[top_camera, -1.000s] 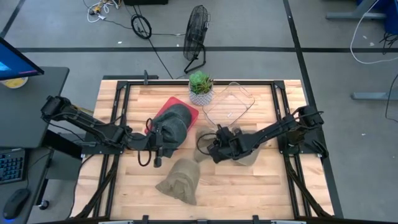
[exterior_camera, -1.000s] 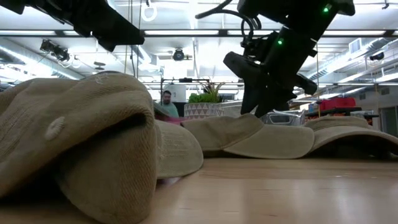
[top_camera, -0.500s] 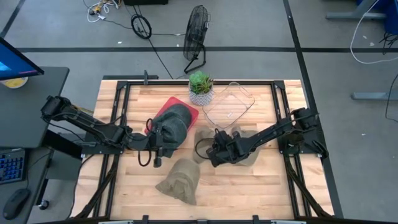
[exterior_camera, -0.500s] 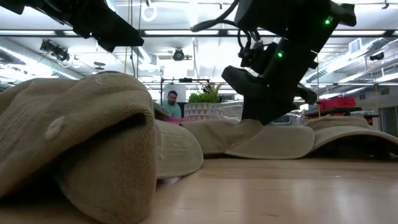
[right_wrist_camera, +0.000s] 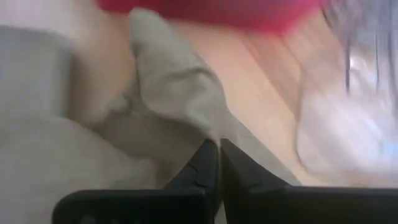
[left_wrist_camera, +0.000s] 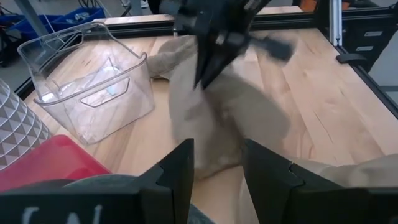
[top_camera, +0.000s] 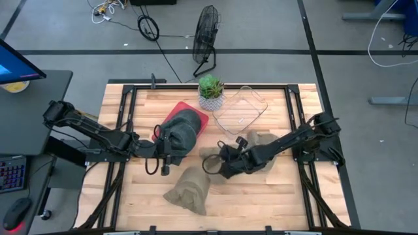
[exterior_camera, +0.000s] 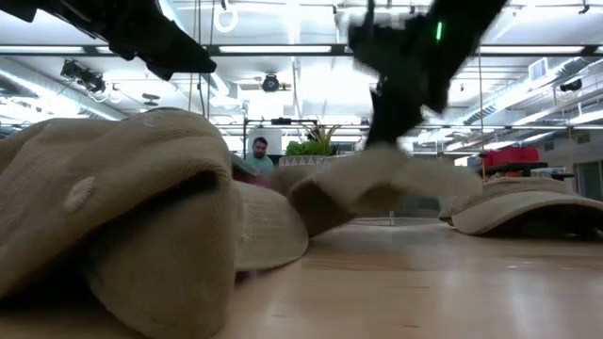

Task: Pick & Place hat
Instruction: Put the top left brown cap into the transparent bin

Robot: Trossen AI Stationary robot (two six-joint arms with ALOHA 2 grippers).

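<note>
1. Since the earlier frames: tan hat [top_camera: 210, 153] raised off the table [top_camera: 287, 196], carried toward the centre
2. Right gripper [top_camera: 221, 166]: pinched closed on the hat's edge, above mid-table
3. Left gripper [top_camera: 164, 145]: fingers parted, over the dark hat [top_camera: 183, 127] on the red mat [top_camera: 202, 116]
4. Second tan hat [top_camera: 188, 189]: flat, near front edge

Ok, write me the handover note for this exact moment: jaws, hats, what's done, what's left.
Right gripper: jaws shut on a tan hat, lifted off the table near the middle.
Left gripper: jaws open, over the dark green hat on the red mat.
Second tan hat lies at the front; a third tan hat lies on the right side of the table.
Done: pick. Left: place the held hat; the target is not evident.
</note>
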